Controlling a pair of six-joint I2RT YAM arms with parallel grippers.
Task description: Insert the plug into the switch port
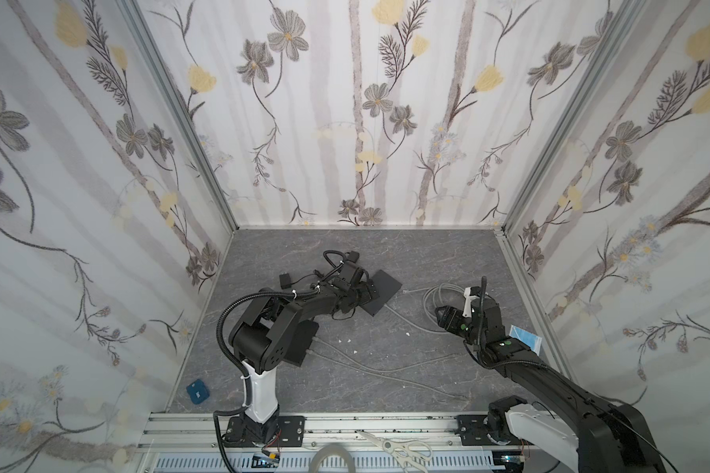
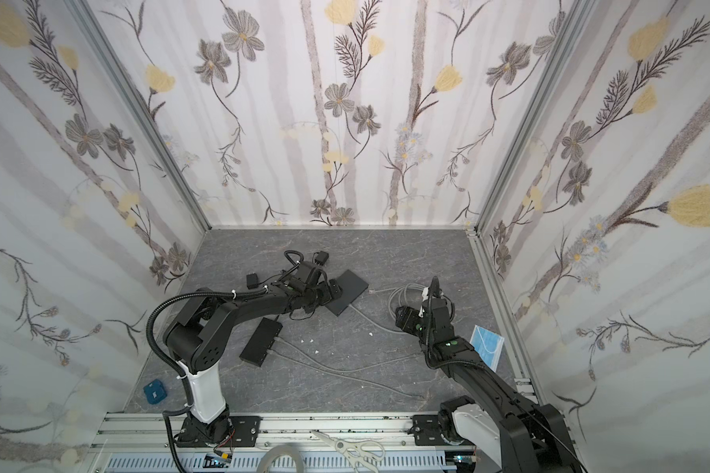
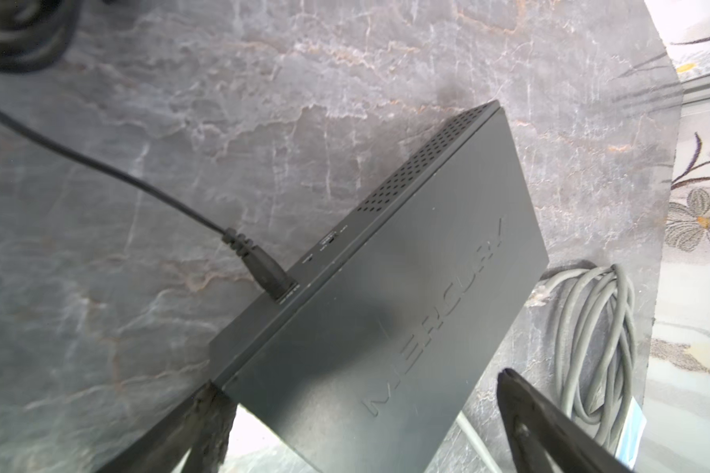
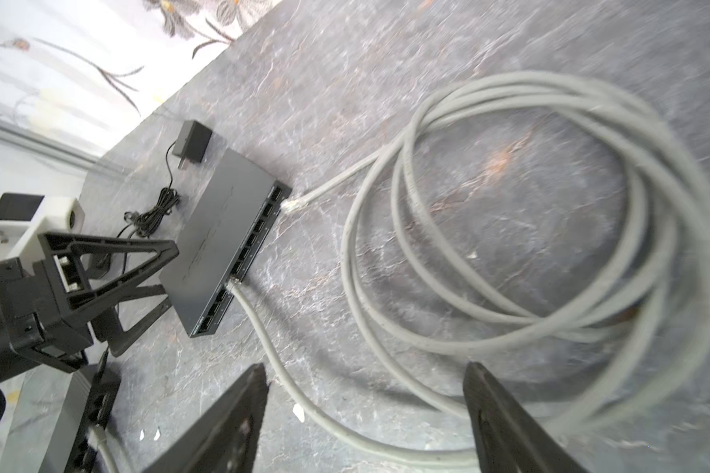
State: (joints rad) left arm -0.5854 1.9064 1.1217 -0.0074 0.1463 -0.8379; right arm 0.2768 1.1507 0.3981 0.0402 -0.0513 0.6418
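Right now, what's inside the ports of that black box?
One grey cable has its plug in a switch port; the other ports look empty. The plug's tip is hidden inside.

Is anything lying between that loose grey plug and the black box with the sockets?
Nothing. In the right wrist view, only a short stretch of bare table separates the plug from the ports of the switch.

Both top views look steeply down — wrist views sit close, sharing the switch (image 3: 386, 319) (image 4: 218, 241).
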